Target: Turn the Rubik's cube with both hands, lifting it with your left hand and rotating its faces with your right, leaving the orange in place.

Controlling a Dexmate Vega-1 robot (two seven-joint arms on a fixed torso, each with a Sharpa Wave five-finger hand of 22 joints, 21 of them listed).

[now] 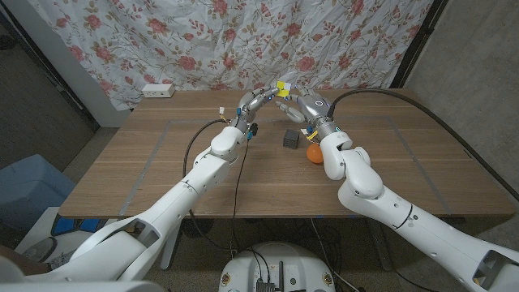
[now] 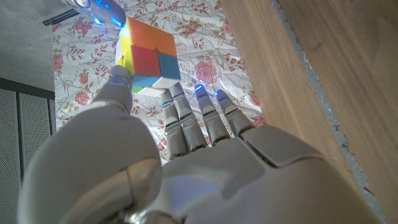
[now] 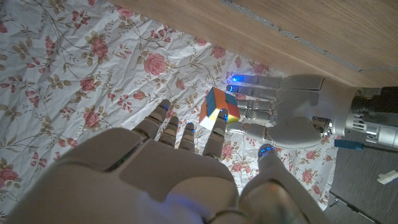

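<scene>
The Rubik's cube (image 1: 280,88) (image 2: 148,59) (image 3: 219,107) is held up in the air above the back middle of the table, in front of the flowered cloth. My left hand (image 1: 258,103) (image 2: 186,162) (image 3: 292,115) holds it between the thumb and the fingertips. From the other side my right hand (image 1: 306,107) (image 3: 186,162) reaches in with its fingers spread. One of its fingertips (image 2: 102,9) touches the cube's edge, while its thumb stays apart from the cube. The orange (image 1: 314,152) lies on the table under my right forearm.
A small dark block (image 1: 290,139) sits on the wooden table (image 1: 146,170) just left of the orange. A white power strip (image 1: 158,90) lies at the back left edge. A flowered curtain (image 1: 243,40) hangs behind the table.
</scene>
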